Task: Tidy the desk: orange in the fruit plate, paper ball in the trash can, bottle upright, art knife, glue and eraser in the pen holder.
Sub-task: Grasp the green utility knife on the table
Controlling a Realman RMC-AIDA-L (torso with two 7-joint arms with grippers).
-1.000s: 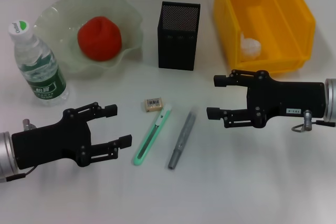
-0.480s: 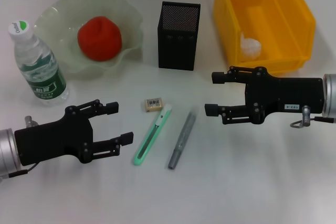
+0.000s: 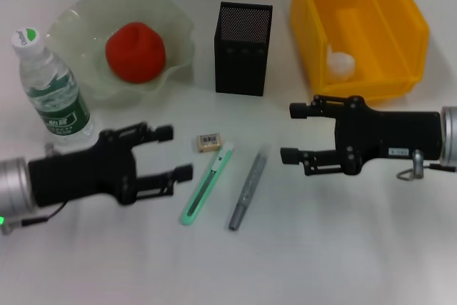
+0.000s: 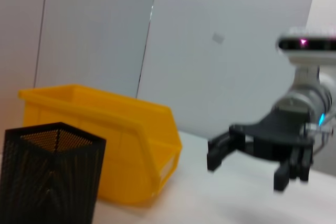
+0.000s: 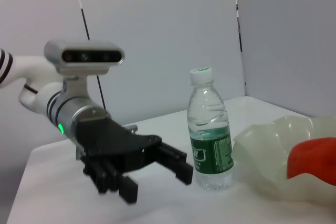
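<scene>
Left gripper (image 3: 170, 153) wide open, empty, near eraser (image 3: 208, 141), right gripper (image 3: 294, 133) open

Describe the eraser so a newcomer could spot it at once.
Start at the black mesh pen holder and look toward the robot, slightly to its left. The eraser lies by the top end of the green art knife: a small tan block with a printed label, the only stubby item there.

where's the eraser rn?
Head view: the small tan eraser lies on the white desk, centre-left, just beside the green art knife's tip and in front of the black mesh pen holder.
</scene>
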